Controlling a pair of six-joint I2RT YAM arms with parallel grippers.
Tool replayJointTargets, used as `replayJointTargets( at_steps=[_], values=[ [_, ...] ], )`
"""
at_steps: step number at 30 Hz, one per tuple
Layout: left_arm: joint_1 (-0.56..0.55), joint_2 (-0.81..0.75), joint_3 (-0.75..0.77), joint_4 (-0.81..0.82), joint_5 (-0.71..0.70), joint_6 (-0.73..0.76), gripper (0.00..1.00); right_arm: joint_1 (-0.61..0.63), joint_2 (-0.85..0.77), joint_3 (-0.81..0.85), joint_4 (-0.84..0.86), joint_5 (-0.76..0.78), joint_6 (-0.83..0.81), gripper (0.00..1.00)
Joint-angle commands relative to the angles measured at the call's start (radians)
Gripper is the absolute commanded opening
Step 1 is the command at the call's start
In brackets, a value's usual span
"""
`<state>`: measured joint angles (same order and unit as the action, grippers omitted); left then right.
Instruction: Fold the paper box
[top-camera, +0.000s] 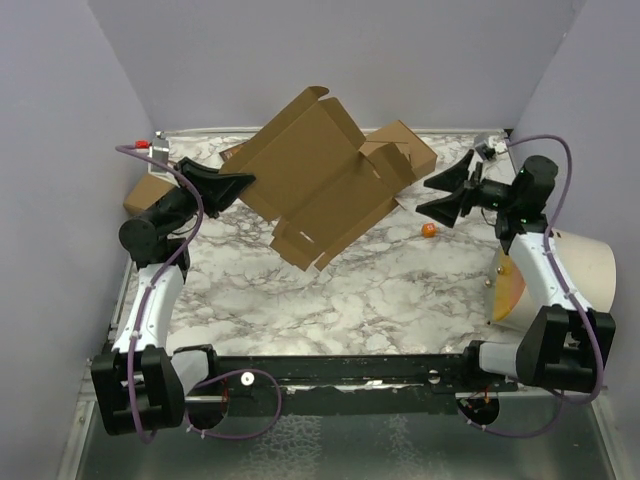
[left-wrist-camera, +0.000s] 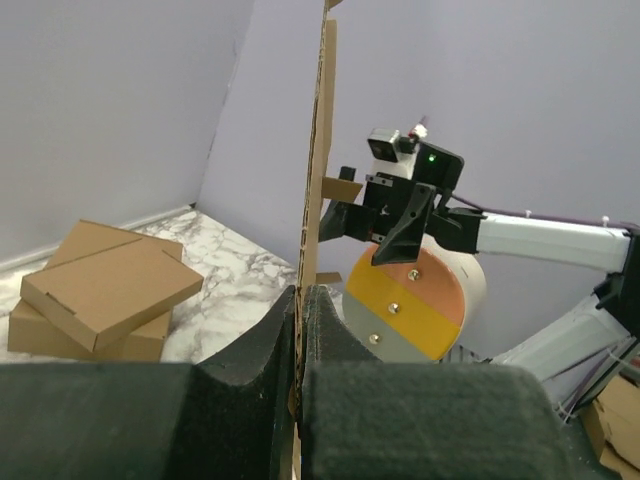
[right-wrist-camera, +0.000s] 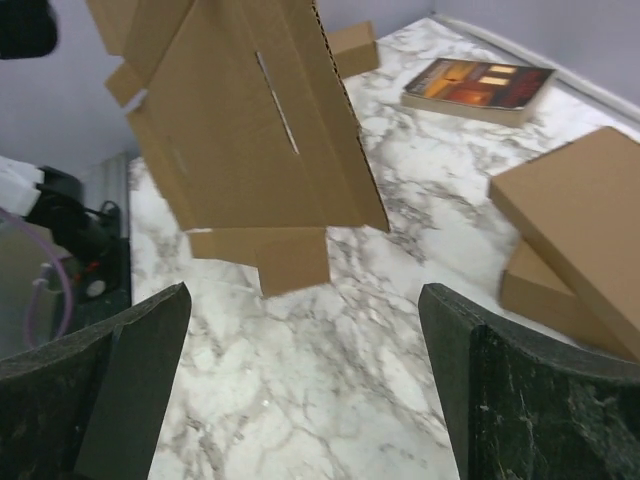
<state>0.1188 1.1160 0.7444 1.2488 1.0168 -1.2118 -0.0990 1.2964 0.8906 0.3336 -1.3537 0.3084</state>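
Grey-veined white marbled surface (top-camera: 330, 300) spreads across the lower middle of the top view. At lower right is a white drum (top-camera: 585, 275) with an orange and yellow face. A small orange object (top-camera: 428, 230) sits right of centre. Just above it the right gripper (top-camera: 428, 196) is released, its jaws spread wide, near the paper box (top-camera: 315, 180) but apart from it. The box, an unfolded brown cardboard sheet, hangs tilted in the air at centre, off the surface. The left gripper (top-camera: 240, 186) is clenched on its left edge. Behind, at upper centre, lie 2 stacked folded boxes (top-camera: 410, 150). A brown carton (top-camera: 148, 195) sits at far left.
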Motion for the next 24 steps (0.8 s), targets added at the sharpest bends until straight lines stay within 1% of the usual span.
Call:
replayJointTargets(
  at_steps=[1, 3, 5, 8, 11, 12, 15, 17, 22, 24],
  values=[
    [0.009, -0.094, -0.024, -0.188, -0.105, 0.081, 0.00, -0.070, -0.042, 0.033, -0.232, -0.028, -0.236, 0.99],
    [0.009, -0.123, -0.043, -0.198, -0.126, 0.068, 0.00, -0.071, -0.046, 0.029, -0.240, -0.066, -0.269, 1.00],
    [0.008, -0.139, -0.063, -0.189, -0.140, 0.033, 0.00, -0.071, -0.044, 0.006, -0.203, -0.104, -0.247, 1.00],
    [0.008, -0.166, -0.113, -0.169, -0.203, -0.029, 0.00, -0.070, -0.048, -0.071, -0.036, -0.092, -0.118, 1.00],
    [0.008, -0.191, -0.170, -0.141, -0.281, -0.090, 0.00, -0.053, -0.053, -0.167, 0.197, -0.068, 0.019, 1.00],
    [0.006, -0.200, -0.182, -0.148, -0.307, -0.099, 0.00, -0.039, -0.056, -0.182, 0.213, -0.065, 0.027, 1.00],
    [-0.007, -0.219, -0.220, -0.160, -0.371, -0.117, 0.00, 0.013, -0.065, -0.201, 0.188, -0.040, -0.030, 1.00],
    [-0.015, -0.226, -0.240, -0.159, -0.402, -0.133, 0.00, 0.038, -0.055, -0.232, 0.242, -0.023, -0.016, 1.00],
    [-0.042, -0.231, -0.293, -0.117, -0.477, -0.183, 0.00, 0.077, 0.024, -0.325, 0.471, 0.081, 0.215, 1.00],
    [-0.065, -0.227, -0.305, -0.107, -0.500, -0.190, 0.00, 0.111, 0.042, -0.338, 0.500, 0.150, 0.288, 1.00]
  ],
)
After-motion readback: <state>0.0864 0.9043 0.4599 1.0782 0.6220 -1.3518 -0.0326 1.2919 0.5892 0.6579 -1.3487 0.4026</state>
